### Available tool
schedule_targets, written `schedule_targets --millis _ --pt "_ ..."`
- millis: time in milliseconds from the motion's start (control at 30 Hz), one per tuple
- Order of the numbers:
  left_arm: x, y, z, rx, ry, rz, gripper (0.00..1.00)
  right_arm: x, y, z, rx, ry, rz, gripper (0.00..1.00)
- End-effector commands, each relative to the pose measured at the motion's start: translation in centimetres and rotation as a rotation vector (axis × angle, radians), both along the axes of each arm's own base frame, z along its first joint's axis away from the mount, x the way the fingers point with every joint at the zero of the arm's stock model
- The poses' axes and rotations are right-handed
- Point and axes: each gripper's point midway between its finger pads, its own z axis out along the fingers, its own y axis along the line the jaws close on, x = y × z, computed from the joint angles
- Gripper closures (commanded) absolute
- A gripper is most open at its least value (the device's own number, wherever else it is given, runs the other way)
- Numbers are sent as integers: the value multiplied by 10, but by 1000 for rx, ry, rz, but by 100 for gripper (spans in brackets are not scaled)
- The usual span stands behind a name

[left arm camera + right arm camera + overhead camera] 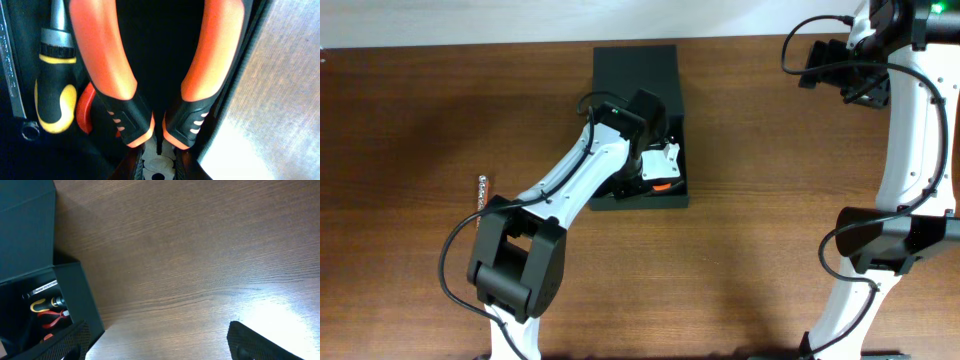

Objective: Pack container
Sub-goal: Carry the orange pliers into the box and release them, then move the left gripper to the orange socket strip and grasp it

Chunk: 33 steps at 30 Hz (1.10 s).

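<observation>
1. The dark green-black matte rectangular container, flap lid open, sits upper centre of the overhead frame.
2. Orange-handled pliers lie inside it, their long axis running up the left wrist frame from my left gripper. It clasps them.
3. My right gripper, fingers spread wide, is well apart at upper right.

No legible text for you here. Wrench shank, left wrist view: faint stamped marks, too blurred for you to read.
</observation>
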Motion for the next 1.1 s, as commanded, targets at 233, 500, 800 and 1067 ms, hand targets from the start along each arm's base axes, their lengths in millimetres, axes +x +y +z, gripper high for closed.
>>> schedule_targets --millis 233,500,800,1067 --pt "-11 13 -30 46 24 -28 97 -1 -4 -4 -7 15 -6 13" --pt "-1 18 -30 79 -24 -16 7 -1 -3 -4 0 14 -4 13" --pt "33 -3 12 -15 -135 168 1 -1 -3 -4 0 14 -4 13" --pt "51 -16 114 -141 -245 299 55 -1 -3 -4 -1 14 -4 13"
